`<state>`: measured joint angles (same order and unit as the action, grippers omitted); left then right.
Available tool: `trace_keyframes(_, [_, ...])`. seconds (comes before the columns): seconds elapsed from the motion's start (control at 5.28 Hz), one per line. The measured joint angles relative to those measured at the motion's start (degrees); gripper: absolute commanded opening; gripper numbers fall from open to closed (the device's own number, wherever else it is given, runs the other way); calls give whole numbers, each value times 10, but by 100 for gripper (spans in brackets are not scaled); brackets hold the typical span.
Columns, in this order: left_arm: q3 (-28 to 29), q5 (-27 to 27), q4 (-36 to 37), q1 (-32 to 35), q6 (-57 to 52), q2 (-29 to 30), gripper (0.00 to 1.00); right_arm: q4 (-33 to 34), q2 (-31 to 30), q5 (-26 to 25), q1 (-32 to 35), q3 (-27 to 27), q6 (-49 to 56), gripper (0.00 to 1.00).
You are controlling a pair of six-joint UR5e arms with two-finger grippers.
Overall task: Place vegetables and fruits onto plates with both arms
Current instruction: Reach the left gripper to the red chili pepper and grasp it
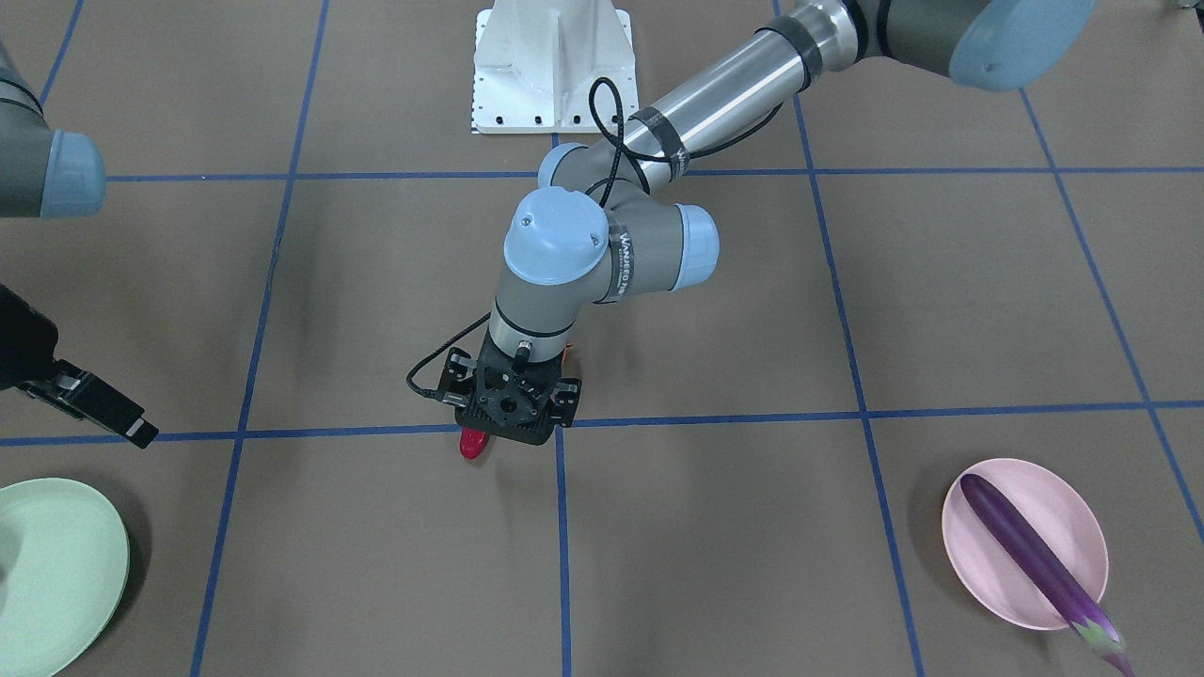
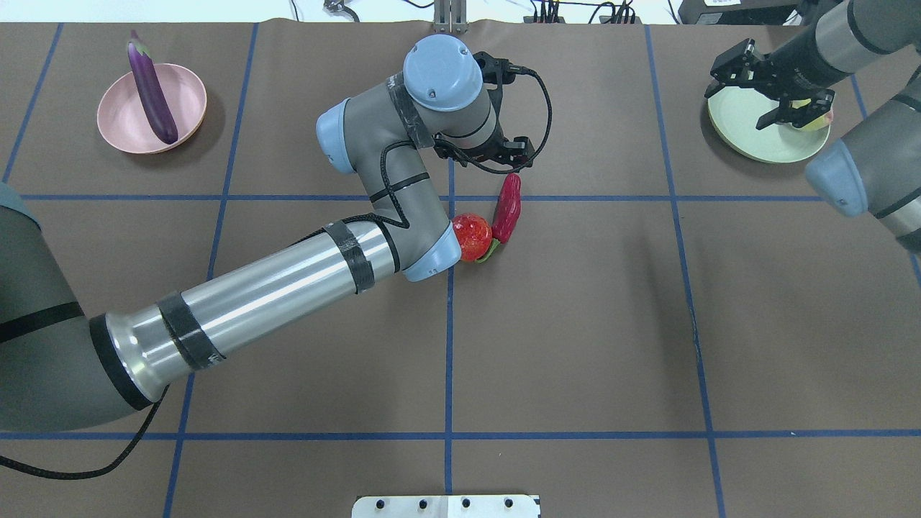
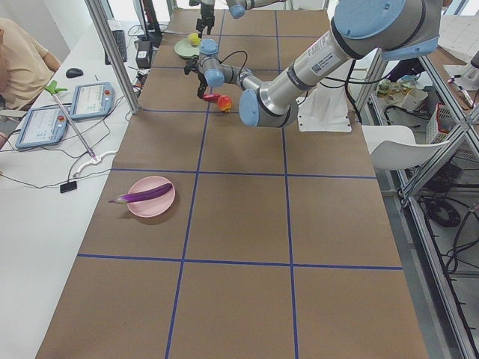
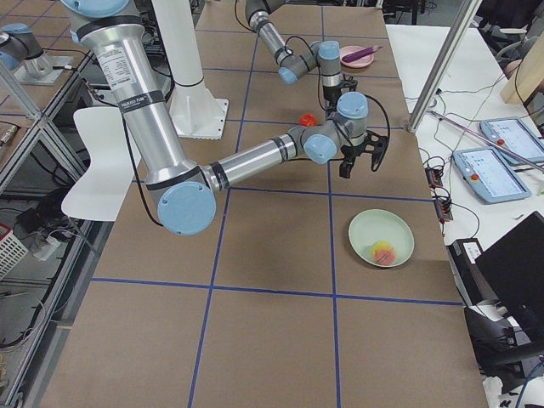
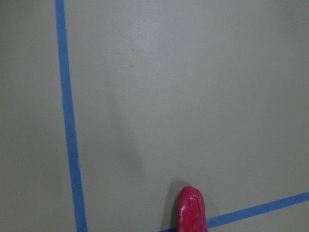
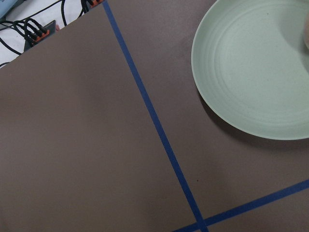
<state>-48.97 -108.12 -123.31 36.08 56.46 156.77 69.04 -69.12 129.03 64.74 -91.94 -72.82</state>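
My left gripper [image 2: 502, 152] points down over the far end of the dark red chili pepper [image 2: 507, 208], and its jaws look spread. The chili's tip shows below the gripper in the front view [image 1: 473, 444] and in the left wrist view [image 5: 192, 211]. The shiny red-orange round fruit [image 2: 471, 236] touches the chili. The purple eggplant [image 2: 151, 90] lies across the pink plate [image 2: 119, 122]. My right gripper [image 2: 781, 86] is open and empty beside the mint green plate [image 2: 748, 137]. The peach [image 4: 383, 252] lies on that plate [image 4: 374, 223].
The white base block [image 1: 553, 66] stands at the table's robot side. Blue tape lines [image 2: 450, 324] divide the brown table cover. Operators' tablets and cables [image 4: 501, 153] lie beyond the far edge.
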Motion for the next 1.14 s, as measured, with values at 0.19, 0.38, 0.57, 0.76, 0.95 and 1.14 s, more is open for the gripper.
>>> trace_keyframes(0.19, [22,4,-6,-10,-11,12,94,0,-3,4,-1,-4,0,100])
trace_keyframes(0.38, [34,8,-9,-21,-13,19,94,0,-4,7,-2,-4,-2,100])
trace_keyframes(0.57, [41,11,-10,-31,-14,23,90,1,-4,8,-4,-4,-3,100])
trace_keyframes(0.76, [48,14,-10,-38,-14,24,87,1,-4,16,-8,-7,-10,100])
trace_keyframes(0.95, [53,16,-10,-41,-13,24,78,0,-3,29,-10,-12,-25,100])
trace_keyframes(1.14, [55,16,-10,-44,-11,24,28,0,-3,37,-11,-17,-39,100])
